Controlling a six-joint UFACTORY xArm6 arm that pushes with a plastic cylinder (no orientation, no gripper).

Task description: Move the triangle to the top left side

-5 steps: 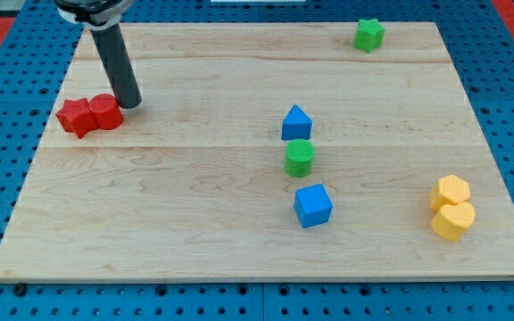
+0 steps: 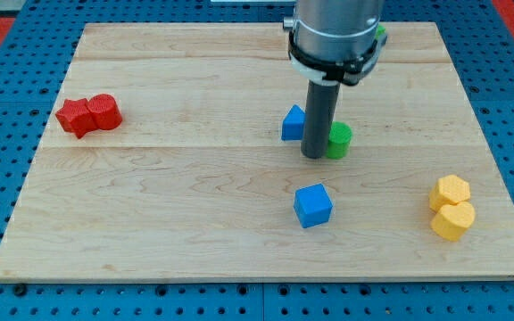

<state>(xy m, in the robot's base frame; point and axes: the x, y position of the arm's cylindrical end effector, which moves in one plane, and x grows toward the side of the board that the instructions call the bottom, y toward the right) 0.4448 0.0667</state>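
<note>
Rod (image 2: 319,116) half-hiding blue triangle (image 2: 292,124), green block (image 2: 338,141) beside my tip (image 2: 314,156)

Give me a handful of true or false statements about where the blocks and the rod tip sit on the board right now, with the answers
1. My tip is between the blue triangle and the green cylinder. True.
2. The two red blocks lie near the view's right edge. False: they are near the view's left edge, touching each other.
3. The blue cube sits below my tip in the view, apart from it. True.
4. The two yellow blocks are far apart from each other. False: they sit together at the view's right, one right above the other.
5. The blue triangle is already at the view's top left. False: it is near the board's middle.
</note>
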